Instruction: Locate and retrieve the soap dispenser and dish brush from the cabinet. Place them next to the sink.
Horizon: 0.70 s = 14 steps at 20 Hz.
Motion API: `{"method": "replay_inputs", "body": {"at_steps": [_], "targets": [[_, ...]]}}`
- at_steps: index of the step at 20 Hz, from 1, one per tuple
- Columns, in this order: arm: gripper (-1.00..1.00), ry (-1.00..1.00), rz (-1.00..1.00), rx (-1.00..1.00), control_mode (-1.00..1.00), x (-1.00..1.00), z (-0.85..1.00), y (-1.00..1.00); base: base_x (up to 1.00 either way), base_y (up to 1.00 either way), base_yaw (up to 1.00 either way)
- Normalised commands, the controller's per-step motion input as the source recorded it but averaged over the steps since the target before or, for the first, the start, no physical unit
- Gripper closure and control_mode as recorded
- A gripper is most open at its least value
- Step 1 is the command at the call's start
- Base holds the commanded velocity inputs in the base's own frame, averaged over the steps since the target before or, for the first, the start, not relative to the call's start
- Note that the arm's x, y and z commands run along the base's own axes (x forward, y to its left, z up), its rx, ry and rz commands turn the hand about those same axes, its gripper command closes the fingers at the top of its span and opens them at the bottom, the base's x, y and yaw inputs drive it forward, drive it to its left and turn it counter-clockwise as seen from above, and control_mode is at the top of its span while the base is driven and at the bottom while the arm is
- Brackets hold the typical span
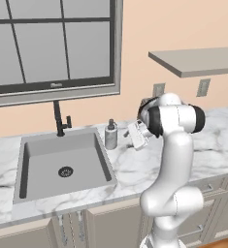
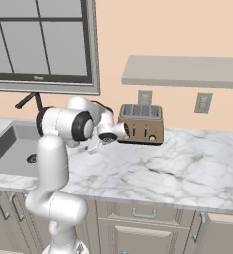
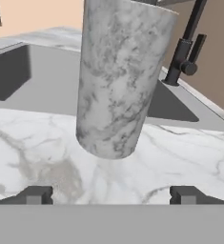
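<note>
The soap dispenser [image 1: 110, 135] stands upright on the marble tabletop [image 1: 135, 167], just beside the right rim of the sink [image 1: 62, 164] and near the black faucet [image 1: 60, 118]. The claw [image 3: 111, 194] sits low just to the right of the bottle, its two fingertips [image 3: 35, 195] spread wide apart and clear of the marbled body, holding nothing. Farther right along the tabletop a brown toaster [image 2: 141, 124] stands against the wall below the cabinet [image 2: 185, 70], a bare shelf board, and the dish brush cannot be made out.
</note>
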Motion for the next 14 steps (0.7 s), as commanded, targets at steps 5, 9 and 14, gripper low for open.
{"method": "replay_inputs", "body": {"at_steps": [5,9,14], "targets": [[-1.0,0.0,-0.02,-0.24,-1.0,-0.27,0.5,-0.04,0.0,0.0,0.0],[-1.0,0.0,0.0,-0.27,-1.0,-0.35,0.52,-0.03,0.0,0.0,0.0],[-1.0,0.0,0.0,-0.25,-1.0,-0.33,0.41,-0.2,0.0,0.0,0.0]]}}
